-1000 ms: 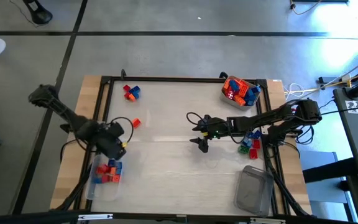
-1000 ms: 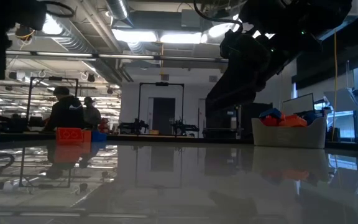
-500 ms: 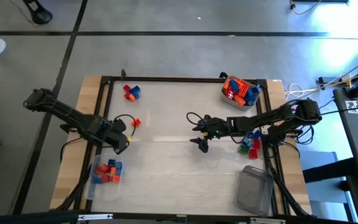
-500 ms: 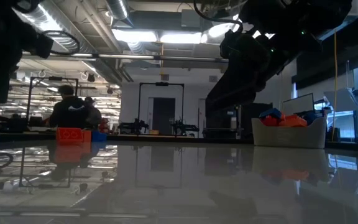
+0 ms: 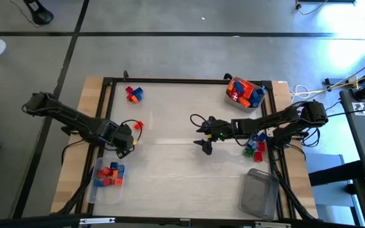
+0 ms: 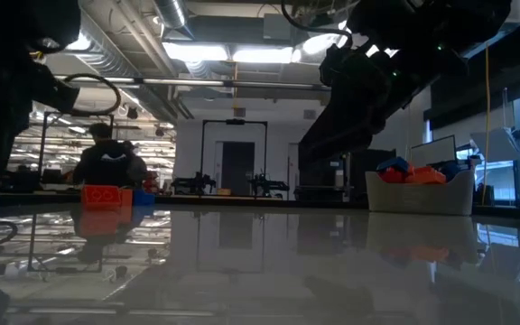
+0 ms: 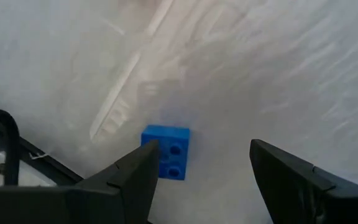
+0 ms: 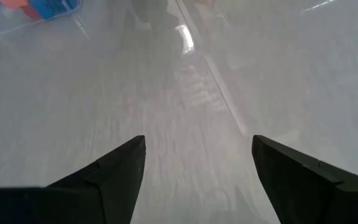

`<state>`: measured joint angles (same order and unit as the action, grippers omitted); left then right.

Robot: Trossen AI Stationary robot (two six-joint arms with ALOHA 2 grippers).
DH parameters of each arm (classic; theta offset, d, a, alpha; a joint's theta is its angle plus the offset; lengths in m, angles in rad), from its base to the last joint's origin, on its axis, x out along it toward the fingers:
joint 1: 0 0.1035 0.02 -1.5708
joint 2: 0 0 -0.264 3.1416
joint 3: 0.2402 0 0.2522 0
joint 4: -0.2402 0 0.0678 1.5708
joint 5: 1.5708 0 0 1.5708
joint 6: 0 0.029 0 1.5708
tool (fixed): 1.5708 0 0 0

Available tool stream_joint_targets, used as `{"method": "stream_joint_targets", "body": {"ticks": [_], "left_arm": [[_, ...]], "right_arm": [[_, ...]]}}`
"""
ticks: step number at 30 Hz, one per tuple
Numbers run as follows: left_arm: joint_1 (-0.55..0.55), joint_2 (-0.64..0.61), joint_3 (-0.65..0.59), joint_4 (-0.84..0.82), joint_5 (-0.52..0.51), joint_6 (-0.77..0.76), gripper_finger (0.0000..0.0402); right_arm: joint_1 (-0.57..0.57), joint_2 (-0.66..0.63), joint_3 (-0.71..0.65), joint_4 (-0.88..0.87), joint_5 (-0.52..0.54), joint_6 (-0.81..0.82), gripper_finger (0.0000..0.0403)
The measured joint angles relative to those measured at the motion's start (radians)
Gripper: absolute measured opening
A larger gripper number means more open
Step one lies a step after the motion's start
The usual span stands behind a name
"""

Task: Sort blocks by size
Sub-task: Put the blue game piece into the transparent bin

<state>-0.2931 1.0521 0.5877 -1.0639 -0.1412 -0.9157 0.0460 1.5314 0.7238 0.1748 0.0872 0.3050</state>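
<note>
Two dark robot arms reach over a pale counter (image 5: 170, 164) seen from above. The left gripper (image 5: 127, 140) sits at the left-centre of the high frame, just above a clear tub (image 5: 108, 180) at lower left that holds red, orange and blue blocks (image 5: 110, 174). In the left wrist view its fingers (image 7: 129, 177) are spread wide, pinching nothing, with one blue block (image 7: 166, 152) lying on the counter close ahead of them, nearer one finger. A small red block (image 5: 138, 125) lies just above and right of this gripper in the high view.

The right gripper (image 5: 203, 136) hangs near the middle of the high frame. Its fingers (image 8: 114, 167) are spread apart over bare counter, empty.

More blocks lie elsewhere in the high view: a small red and blue cluster (image 5: 133, 93) at upper left of the counter, a heaped tub of orange, red and blue blocks (image 5: 244, 93) at upper right, and a few loose green, blue and red blocks (image 5: 255, 145) at the right edge beside the right arm. An empty clear tub (image 5: 258, 193) sits at lower right.

In the low view, people (image 6: 106, 162) are visible far back in the room at the left.
</note>
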Motion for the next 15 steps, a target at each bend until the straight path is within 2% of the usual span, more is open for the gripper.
{"method": "stream_joint_targets", "body": {"ticks": [15], "left_arm": [[0.072,0.183,0.000,0.001,0.019,0.078,0.0235]], "right_arm": [[0.000,0.000,0.000,0.000,0.000,0.000,0.0294]]}}
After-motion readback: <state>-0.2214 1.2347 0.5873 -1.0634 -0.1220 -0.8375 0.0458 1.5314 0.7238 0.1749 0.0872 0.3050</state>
